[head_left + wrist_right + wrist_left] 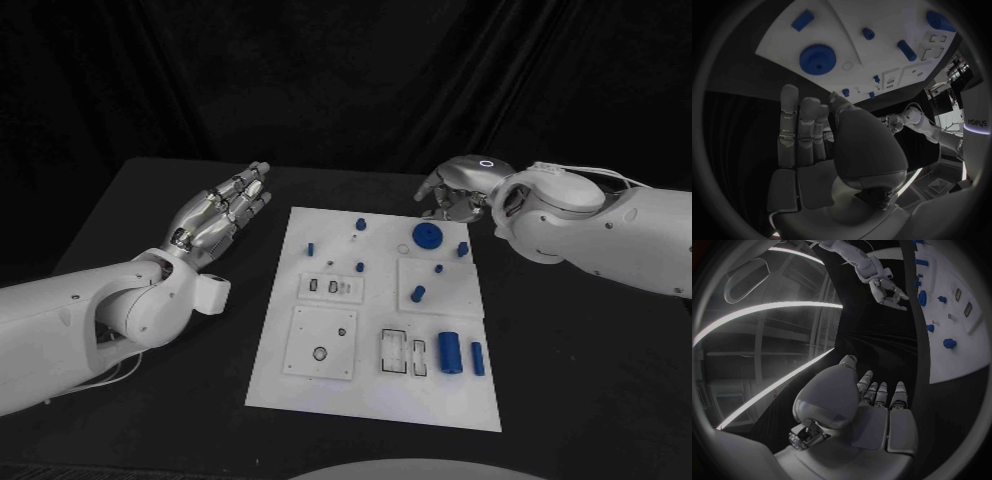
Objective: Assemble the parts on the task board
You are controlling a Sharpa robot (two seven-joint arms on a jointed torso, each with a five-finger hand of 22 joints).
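Nearest the camera in the head view, the near edge of the task board (368, 415) is seen on the black table (577, 380), with two blue cylinders (462, 352) laid side by side just beside a pair of narrow slots (404, 353), presumably kept there so that they can be picked up next to where they belong. Farther along the board a square plate with a round recess (320, 355) is set, then a small blue peg (418, 294) on a raised square, and toward the far end a blue gear (427, 236) is laid flat, with smaller blue parts (310, 247) scattered about it. The left hand (219, 215) is held above the table just beside the board's left edge, fingers extended and a little apart, nothing grasped; it appears to be parked clear so that the board is left free. The right hand (459, 192) is held at the board's far right corner, near the gear; in the right wrist view its fingers (798, 125) are seen straight and side by side, released, with nothing between them, and the gear (817, 59) lies just ahead of them, untouched. From this it is judged that no part has been lifted and that the gear is the likeliest first target, the right hand being posed for an approach to it.
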